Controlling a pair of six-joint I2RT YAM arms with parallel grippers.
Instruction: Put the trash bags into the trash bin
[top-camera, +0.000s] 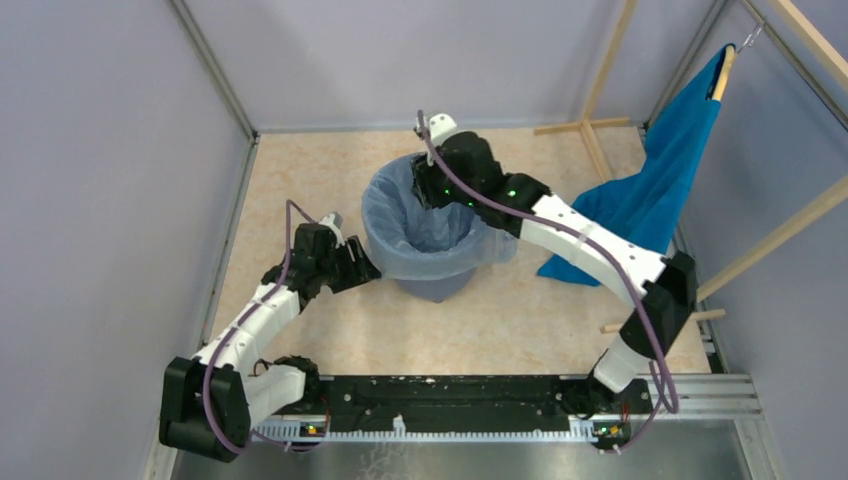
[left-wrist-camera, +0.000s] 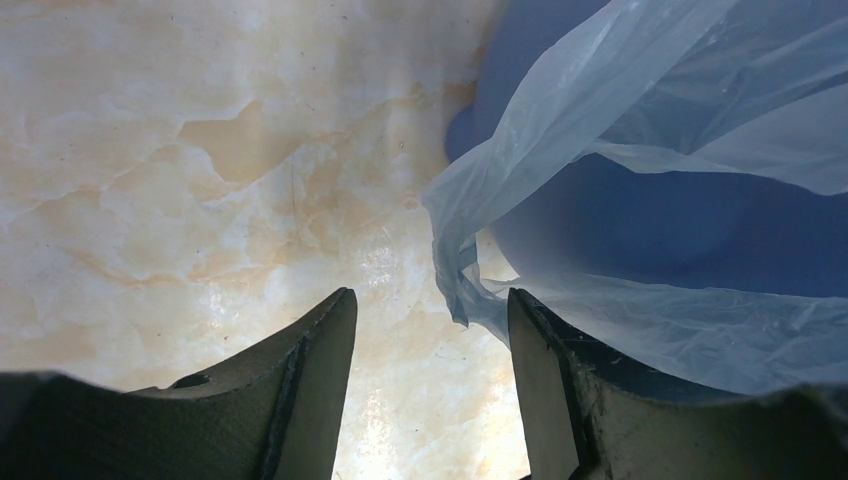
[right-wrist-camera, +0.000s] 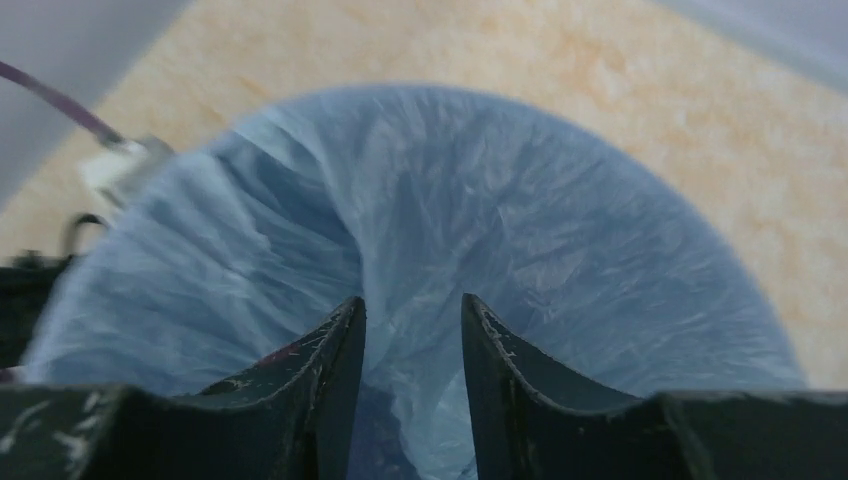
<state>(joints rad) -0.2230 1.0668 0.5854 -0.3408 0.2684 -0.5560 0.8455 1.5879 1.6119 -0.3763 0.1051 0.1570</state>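
Note:
The trash bin (top-camera: 437, 288) is a round blue bucket standing mid-floor. The trash bag (top-camera: 420, 240), thin pale-blue film, lines it and drapes over its rim. My right gripper (top-camera: 430, 193) hangs over the bin's far rim, pointing down inside. In the right wrist view it (right-wrist-camera: 412, 298) is open, with a fold of the bag (right-wrist-camera: 520, 200) running between the fingers. My left gripper (top-camera: 368, 268) is low by the bin's left side. In the left wrist view it (left-wrist-camera: 430, 295) is open and empty; a hanging bag edge (left-wrist-camera: 470, 260) lies just ahead of the right finger, beside the bin wall (left-wrist-camera: 535, 45).
A teal-blue cloth (top-camera: 660, 190) hangs from a wooden hanger on the wooden frame (top-camera: 780, 235) at right, its lower end on the floor near the bin. Grey walls enclose the floor on the left and back. A metal rail (top-camera: 500, 395) runs along the near edge.

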